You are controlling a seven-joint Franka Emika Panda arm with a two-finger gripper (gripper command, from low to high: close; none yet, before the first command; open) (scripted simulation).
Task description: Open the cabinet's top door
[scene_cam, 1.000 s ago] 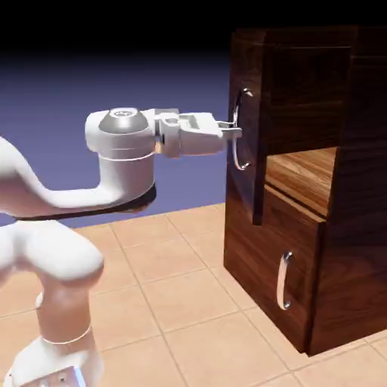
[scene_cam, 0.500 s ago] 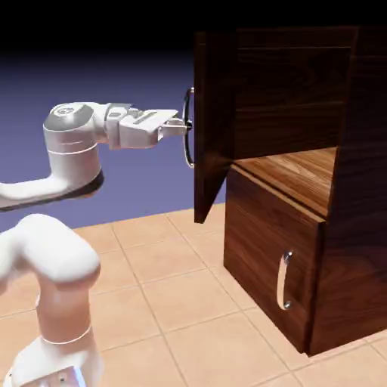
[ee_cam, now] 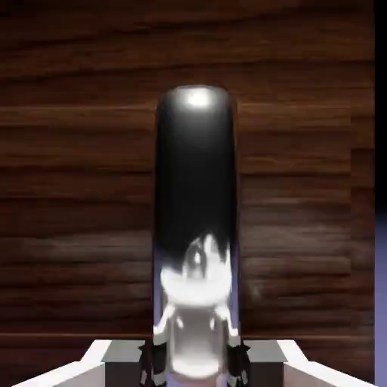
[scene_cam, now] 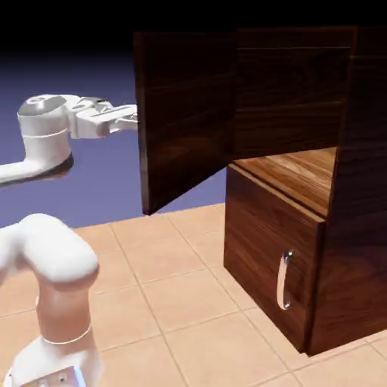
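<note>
Since the earlier frames, the top door (scene_cam: 185, 121) has swung farther out from the cabinet (scene_cam: 363, 227), and my arm (scene_cam: 45, 132) has drawn back with it. My gripper (ee_cam: 194, 363) is closed on the long silver handle (ee_cam: 196, 189), one fingertip to each side. The exterior view hides this handle and my fingers' ends behind the door; only the hand view shows the grip, with the handle's lower end cut off by the picture's bottom edge. There its long axis runs from top to bottom. The door stands upright, reaching from the cabinet's front toward the exterior view's left. Only the exterior view shows the cabinet's light shelf (scene_cam: 302, 170) and, below it on the front, the smaller handle (scene_cam: 283, 280); the dark interior is hard to make out.
</note>
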